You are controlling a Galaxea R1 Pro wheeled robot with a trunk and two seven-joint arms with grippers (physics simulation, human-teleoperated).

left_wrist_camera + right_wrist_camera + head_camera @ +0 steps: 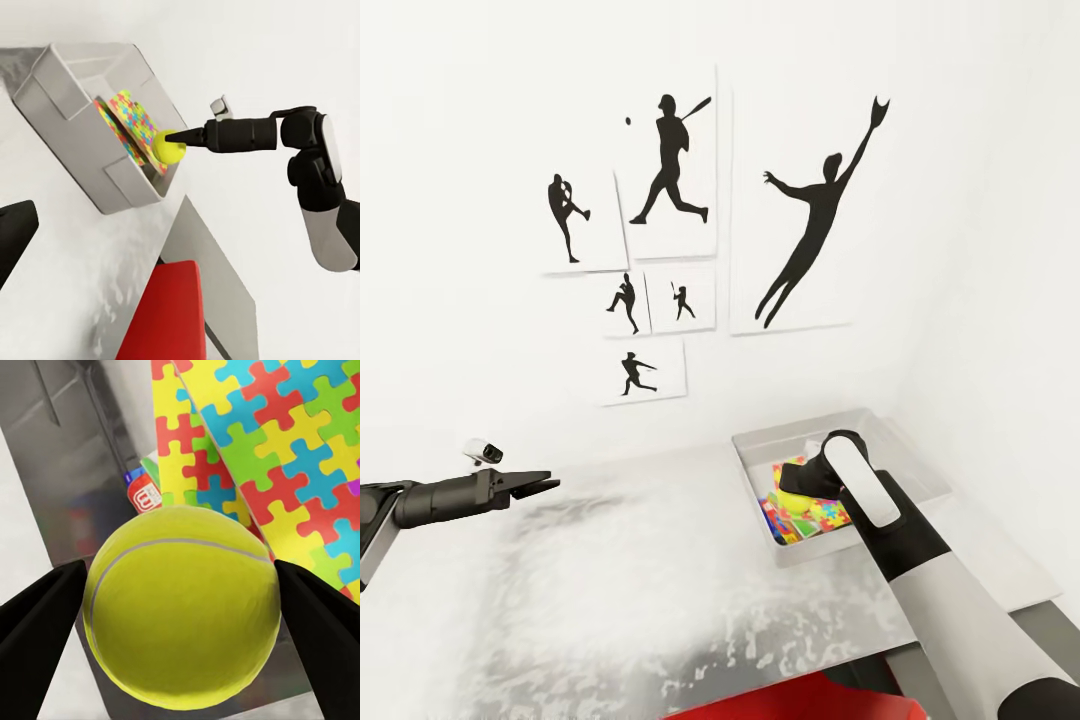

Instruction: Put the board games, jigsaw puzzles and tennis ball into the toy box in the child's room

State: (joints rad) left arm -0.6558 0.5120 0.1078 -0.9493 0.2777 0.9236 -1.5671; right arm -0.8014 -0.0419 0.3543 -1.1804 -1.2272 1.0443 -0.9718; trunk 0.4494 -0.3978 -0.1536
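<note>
Big white wall (480,120) up front with a cluster of baseball silhouette posters (670,170) on it, no readable text on any of them. Below that is the white desk (610,580), top looking kind of mottled grey, with a red thing (780,708) poking up at its near edge.

The toy box (755,445) sits on the desk at the right, close to the wall. Inside it are the jigsaw puzzles (300,442), leaning at an angle on each other from what the left wrist view shows. Under them there's a corner of a printed box (146,495) with a small red logo patch and white lettering, too blurry for me to read, probably one of the board games.

The right claw (180,142) is held over the toy box and has the tennis ball (184,607) pinched between its two fingers (37,622), one on each side. The ball hangs right above the puzzles, inside the box's outline, not touching them as far as I can see.

The left claw (540,487) is out over the left side of the desk, well apart from the box, nothing in it, fingers wide apart.
</note>
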